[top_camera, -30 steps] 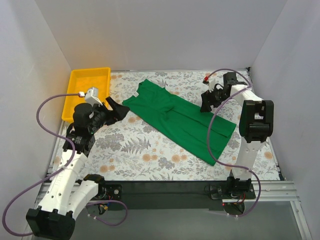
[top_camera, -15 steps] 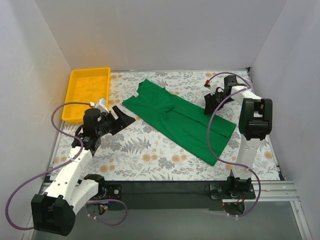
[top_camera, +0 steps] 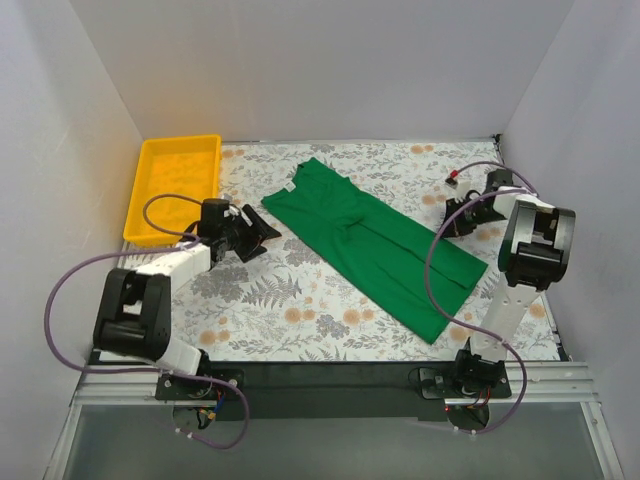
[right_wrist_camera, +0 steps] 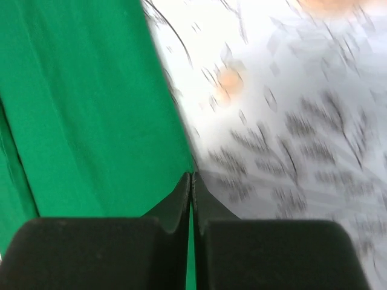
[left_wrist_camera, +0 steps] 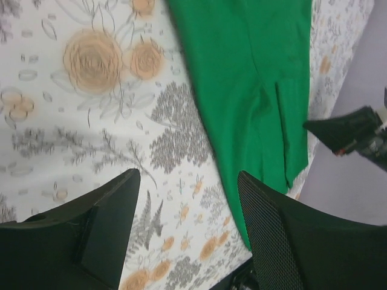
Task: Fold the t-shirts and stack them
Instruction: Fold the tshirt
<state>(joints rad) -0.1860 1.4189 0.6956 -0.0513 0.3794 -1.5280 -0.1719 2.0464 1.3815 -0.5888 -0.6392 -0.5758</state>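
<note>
Right wrist view alone shows the right end effector [right_wrist_camera: 191, 182] with fingers pressed together, pinching the green t-shirt [right_wrist_camera: 84, 103] edge. Left wrist view shows the left end effector [left_wrist_camera: 188, 179] spread, empty. The t-shirt lies flat and diagonal on the floral worktop [top_camera: 290, 300]. Yellow tray [top_camera: 180, 180] in the far-left corner.

Plain white walls [top_camera: 320, 70] enclose a table [top_camera: 300, 300] with a floral-patterned top.

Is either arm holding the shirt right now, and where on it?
Left gripper: jaws open, holding nothing. Right gripper: jaws shut right at the green t-shirt's long edge, with fabric pinched between them.
</note>
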